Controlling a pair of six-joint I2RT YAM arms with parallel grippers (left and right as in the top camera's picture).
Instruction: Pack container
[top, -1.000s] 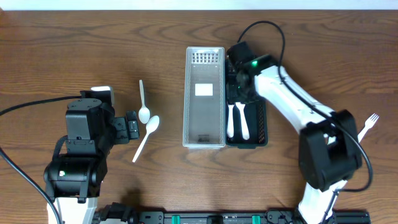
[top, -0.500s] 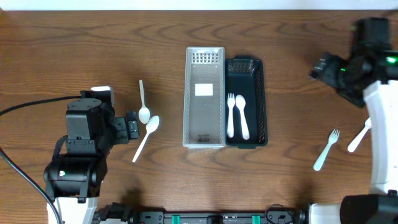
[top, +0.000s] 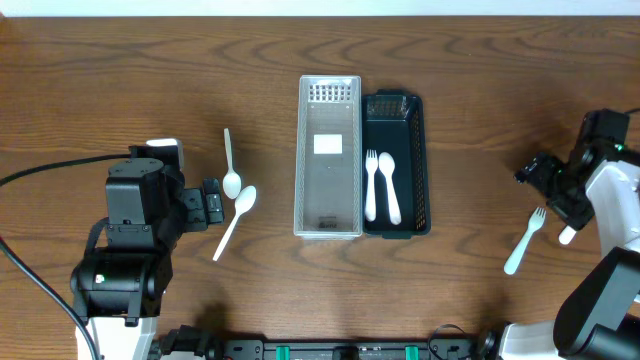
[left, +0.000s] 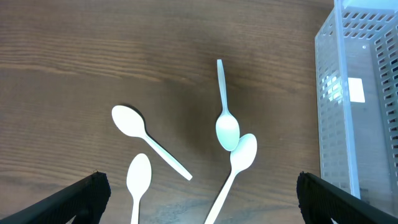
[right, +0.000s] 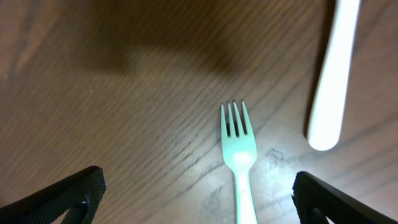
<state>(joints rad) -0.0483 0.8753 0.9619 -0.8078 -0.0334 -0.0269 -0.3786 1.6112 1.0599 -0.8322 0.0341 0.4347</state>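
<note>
I have the clear container mid-table, and the black basket sits touching its right side. A white fork and a white spoon lie side by side in that basket. Well left of the container, my left gripper hovers over four loose spoons, jaws spread wide and empty. Far right of the container, my right gripper hangs above a loose fork, jaws also spread wide and gripping nothing. A white handle lies just beside that fork, possibly another utensil's.
</note>
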